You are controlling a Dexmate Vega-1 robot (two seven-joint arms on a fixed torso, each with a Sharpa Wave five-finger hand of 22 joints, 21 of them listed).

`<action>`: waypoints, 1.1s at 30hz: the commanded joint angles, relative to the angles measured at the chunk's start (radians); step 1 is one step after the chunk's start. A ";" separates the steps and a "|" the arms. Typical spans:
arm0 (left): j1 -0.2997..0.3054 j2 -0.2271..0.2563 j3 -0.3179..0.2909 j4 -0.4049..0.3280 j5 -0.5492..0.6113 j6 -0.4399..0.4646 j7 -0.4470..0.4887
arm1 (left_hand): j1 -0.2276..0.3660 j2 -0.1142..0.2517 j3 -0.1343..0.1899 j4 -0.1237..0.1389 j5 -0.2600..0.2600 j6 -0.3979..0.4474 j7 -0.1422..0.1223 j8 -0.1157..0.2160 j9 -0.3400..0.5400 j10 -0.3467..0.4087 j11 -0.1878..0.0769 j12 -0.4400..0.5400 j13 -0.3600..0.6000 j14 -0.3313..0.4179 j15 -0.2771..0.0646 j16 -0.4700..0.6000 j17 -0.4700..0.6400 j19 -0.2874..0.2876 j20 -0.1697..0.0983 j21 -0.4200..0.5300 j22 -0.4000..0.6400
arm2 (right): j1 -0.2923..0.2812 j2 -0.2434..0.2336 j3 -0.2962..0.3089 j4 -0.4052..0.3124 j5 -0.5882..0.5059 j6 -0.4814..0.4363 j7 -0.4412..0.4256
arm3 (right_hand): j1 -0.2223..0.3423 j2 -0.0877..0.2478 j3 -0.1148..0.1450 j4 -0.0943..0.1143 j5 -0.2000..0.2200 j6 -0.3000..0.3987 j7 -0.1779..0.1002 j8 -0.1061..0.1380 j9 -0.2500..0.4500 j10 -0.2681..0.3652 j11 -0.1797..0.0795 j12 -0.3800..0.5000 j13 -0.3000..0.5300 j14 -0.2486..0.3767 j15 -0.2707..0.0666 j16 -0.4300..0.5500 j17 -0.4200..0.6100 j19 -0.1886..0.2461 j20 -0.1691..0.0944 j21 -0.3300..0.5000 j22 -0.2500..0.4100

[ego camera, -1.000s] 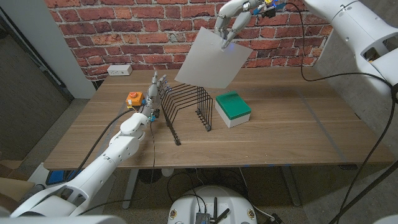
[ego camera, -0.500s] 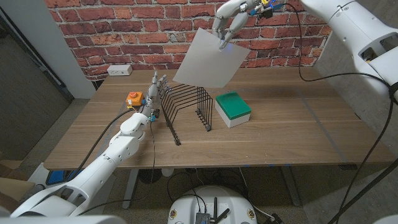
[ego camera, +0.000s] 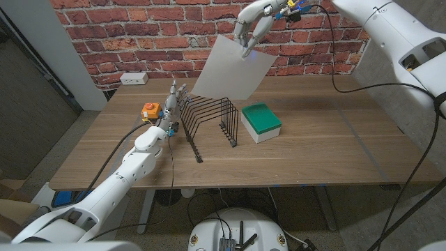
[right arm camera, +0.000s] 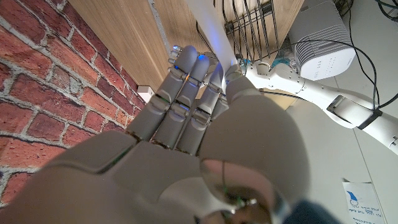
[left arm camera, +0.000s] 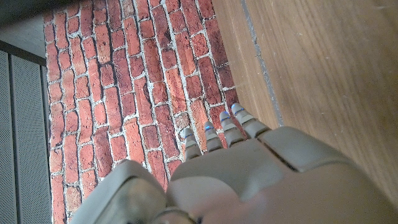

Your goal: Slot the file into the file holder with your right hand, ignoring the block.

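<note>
Our right hand [ego camera: 252,26] pinches the top edge of the thin white rectangular file [ego camera: 233,67], holding it tilted in the air above the black wire file holder [ego camera: 209,118]. Our left hand [ego camera: 173,104] stands upright just beside the holder's left end, fingers straight and together, holding nothing.

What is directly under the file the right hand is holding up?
Under the file, held in the air by the right hand, stands the black wire file holder on the table. The sheet's lower edge covers the rack's rear wire tops, so contact cannot be judged.
</note>
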 commanded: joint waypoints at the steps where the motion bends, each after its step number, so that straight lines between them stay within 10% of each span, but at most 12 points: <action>1: 0.000 0.000 0.000 0.000 0.000 0.000 0.000 | -0.003 -0.002 0.001 0.001 0.000 0.000 -0.005 0.003 0.005 0.001 -0.008 0.003 0.005 0.010 0.001 0.006 0.002 0.009 0.000 0.002 0.005 | -0.006 0.023 -0.015 -0.007 -0.009 -0.016 -0.005 | 0.006 0.011 0.004 -0.005 0.004 0.035 -0.034 0.009 0.004 -0.003 -0.009 0.001 0.000 -0.005 -0.096 0.004 0.003 -0.007 -0.089 0.005 0.001; 33: -0.002 -0.001 0.000 0.002 0.000 0.000 -0.001 | -0.003 -0.003 0.003 0.001 0.000 0.000 -0.005 0.003 0.005 0.002 -0.009 0.003 0.005 0.010 0.001 0.006 0.002 0.009 -0.001 0.002 0.005 | -0.027 0.072 -0.065 -0.084 -0.079 -0.161 -0.039 | 0.006 0.010 0.005 -0.006 0.007 0.039 -0.028 0.011 0.003 -0.001 -0.009 0.004 0.001 -0.003 -0.096 0.005 0.003 -0.005 -0.088 0.019 -0.001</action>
